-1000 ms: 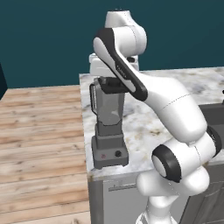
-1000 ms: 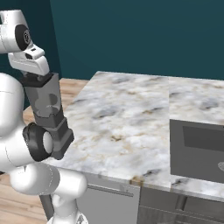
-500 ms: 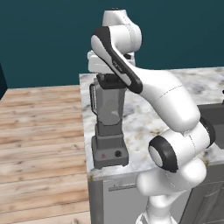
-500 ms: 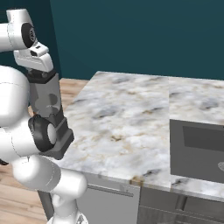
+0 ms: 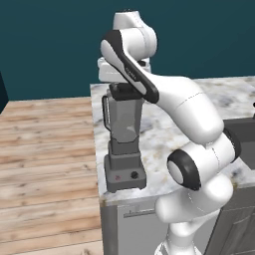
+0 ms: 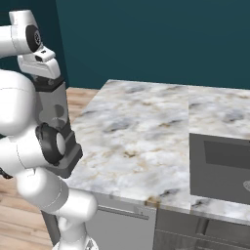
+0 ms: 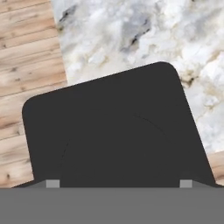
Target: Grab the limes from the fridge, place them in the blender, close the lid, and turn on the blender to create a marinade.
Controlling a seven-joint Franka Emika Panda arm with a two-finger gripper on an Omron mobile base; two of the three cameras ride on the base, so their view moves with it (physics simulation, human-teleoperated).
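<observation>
One blender [image 5: 123, 142] stands at the surface's [image 6: 146, 136] near left corner, at about nine o'clock from the arm's elbow in the left base view, with wooden floor [image 5: 45, 149] further out at nine o'clock. Its grey jar rises from a dark base carrying a red button [image 5: 117, 177] and a black knob [image 5: 134, 175], and the jar handle faces nine o'clock. Directly over the jar's rim sits the robot's hand [image 5: 119, 74], pointing straight down. In the hand view the black lid [image 7: 113, 131] spreads across most of the picture, square with rounded corners, marbled stone at twelve and three o'clock and floorboards at nine o'clock. The gripper [image 7: 117, 183] straddles the raised round grip in the middle of that lid: its two tips peek up at the picture's bottom edge, one toward seven o'clock and one toward five, standing wide apart, though whether the fingers [image 7: 53, 183] press the grip's sides or merely flank them I cannot tell. No limes are visible; the jar's contents cannot be made out through the translucent wall. My reading is that the lid-closing step is in hand, with the cap on or just at the rim. Next, I judge, the hand must let go, lift clear, then drop down the front of the base to press the red button without nudging the jar.
</observation>
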